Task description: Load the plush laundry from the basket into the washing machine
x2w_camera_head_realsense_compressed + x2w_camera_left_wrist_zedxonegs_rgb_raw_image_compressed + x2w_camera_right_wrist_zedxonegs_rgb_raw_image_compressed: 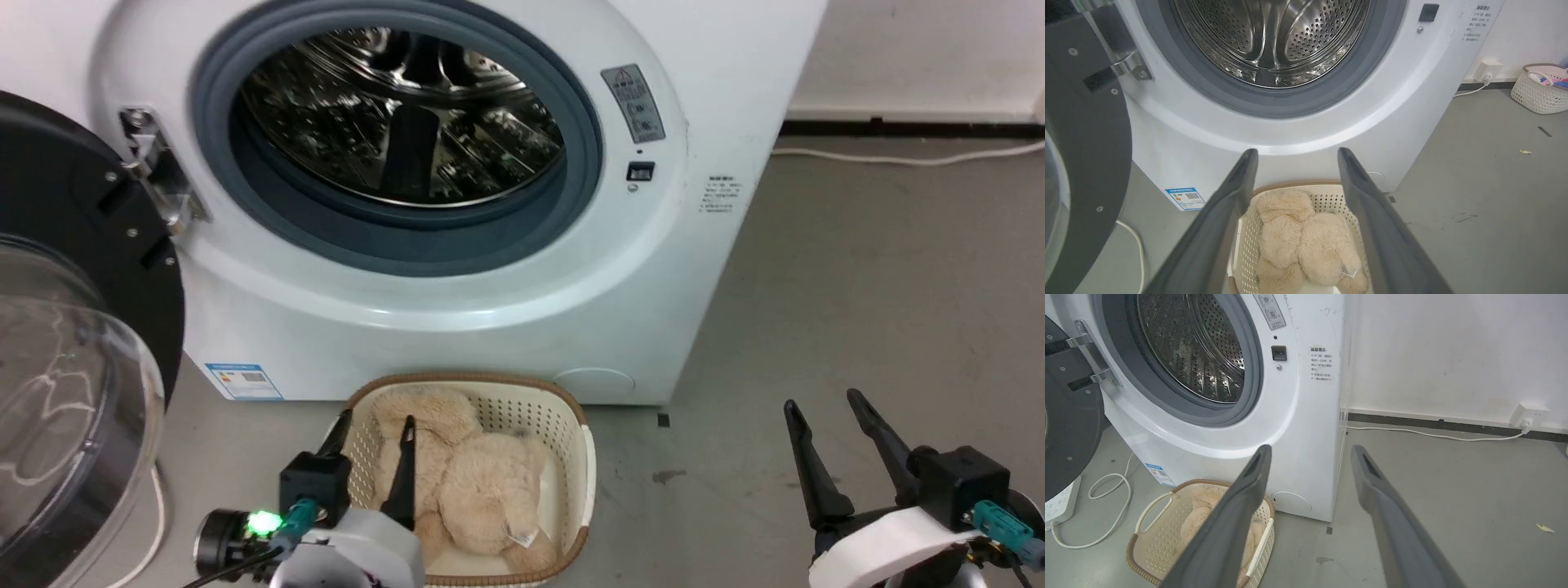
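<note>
The cream-beige plush laundry [482, 482] [1306, 241] lies in the cream-white basket [584, 457] [1249, 249] [1155, 543] on the floor just before the washing machine [506, 310] [1412, 106] [1302, 428]. The washer's porthole shows a steel drum [400, 114] with nothing in it, and its domed door [65, 392] hangs swung out to the left. My left gripper [375, 425] [1294, 155] hovers open above the basket's left part, fingers apart over the plush. My right gripper [820, 404] [1308, 451] stands open over bare floor right of the basket, holding nothing.
A white cable [906, 155] [1433, 435] runs along the wall base to a socket [1529, 414]. Another cable [1110, 498] and a white power strip [1057, 502] lie left of the basket. A second basket with coloured items [1541, 87] stands far right. Grey floor stretches to the right.
</note>
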### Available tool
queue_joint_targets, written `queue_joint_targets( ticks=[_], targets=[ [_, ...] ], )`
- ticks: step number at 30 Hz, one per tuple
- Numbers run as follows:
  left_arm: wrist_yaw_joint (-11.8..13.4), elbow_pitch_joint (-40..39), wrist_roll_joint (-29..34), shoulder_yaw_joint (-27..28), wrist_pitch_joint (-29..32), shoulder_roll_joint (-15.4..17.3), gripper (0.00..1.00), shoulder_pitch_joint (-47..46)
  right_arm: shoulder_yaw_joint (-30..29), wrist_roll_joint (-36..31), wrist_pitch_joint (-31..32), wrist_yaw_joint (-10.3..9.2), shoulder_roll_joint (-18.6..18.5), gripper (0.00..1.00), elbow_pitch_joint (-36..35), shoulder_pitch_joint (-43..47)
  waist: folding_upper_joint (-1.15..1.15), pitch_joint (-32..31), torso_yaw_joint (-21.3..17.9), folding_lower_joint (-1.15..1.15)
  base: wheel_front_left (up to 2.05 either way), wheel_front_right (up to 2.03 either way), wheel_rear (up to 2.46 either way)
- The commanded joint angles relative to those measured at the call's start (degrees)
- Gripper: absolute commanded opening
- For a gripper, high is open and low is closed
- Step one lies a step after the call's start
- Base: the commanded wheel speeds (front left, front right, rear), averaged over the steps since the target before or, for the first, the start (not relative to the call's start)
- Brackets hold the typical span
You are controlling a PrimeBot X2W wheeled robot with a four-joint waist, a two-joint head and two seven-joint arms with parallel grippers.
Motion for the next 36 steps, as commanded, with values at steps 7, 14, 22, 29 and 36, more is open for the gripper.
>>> queue_joint_targets(
  ticks=[7, 14, 22, 29, 36],
  targets=[
    [-0.19, 5.35, -2.03, -2.90, -1.07, 0.01, 1.00, -4.05, 0.07, 2.69, -1.39, 0.02, -0.34, 1.00, 0.06, -1.66, 0.00, 3.70, -2.42, 0.00, 0.00, 0.00, 0.00],
    [0.40, 11.07, -4.18, -4.97, -1.60, 0.01, 1.00, -7.33, 0.28, 4.60, -2.23, 0.02, -0.36, 1.00, 0.19, -2.44, 0.00, 6.42, -3.91, 0.00, 0.00, 0.00, 0.00],
    [0.77, 18.01, -6.37, -6.45, -2.56, 0.19, 1.00, -11.92, 0.69, 6.88, -3.19, 0.02, -0.42, 1.00, 0.06, -3.49, 0.00, 9.95, -5.25, 0.00, 0.00, 0.00, 0.00],
    [0.82, 23.63, -7.98, -8.32, -2.22, 0.40, 1.00, -15.71, 0.67, 8.82, -4.02, 0.03, -0.54, 1.00, 0.09, -4.60, 0.00, 13.20, -6.56, 0.00, 0.00, 0.00, 0.00],
    [1.48, 28.39, -9.62, -10.22, -0.93, 0.91, 1.00, -18.99, 0.79, 10.94, -4.86, 0.03, -0.58, 1.00, 0.32, -5.60, 0.00, 16.61, -8.18, 0.00, 0.00, 0.00, 0.00]
  ],
)
